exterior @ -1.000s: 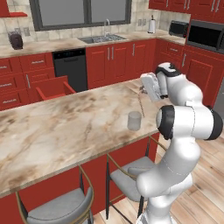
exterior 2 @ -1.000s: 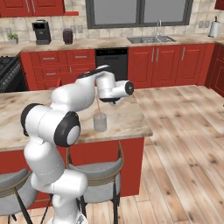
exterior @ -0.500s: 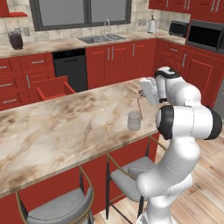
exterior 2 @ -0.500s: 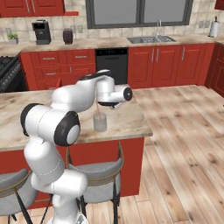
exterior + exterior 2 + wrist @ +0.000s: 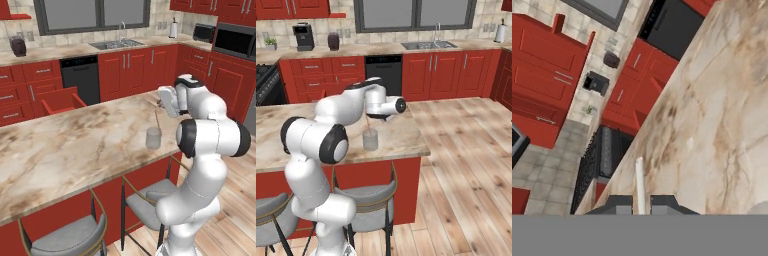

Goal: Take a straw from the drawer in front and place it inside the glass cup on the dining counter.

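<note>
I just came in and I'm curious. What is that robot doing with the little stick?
The robot arm is holding a thin straw in its shut gripper, just above a glass cup on the marble dining counter. The straw's lower end seems to reach the cup's rim. Behind the counter, a red drawer stands open.

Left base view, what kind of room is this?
A home kitchen, rendered: a sink under the window, a black dishwasher among red cabinets, a microwave, and a marble dining counter with stools.

One straw (image 5: 640, 185), one glass cup (image 5: 153, 138), two stools (image 5: 67, 239)
</note>
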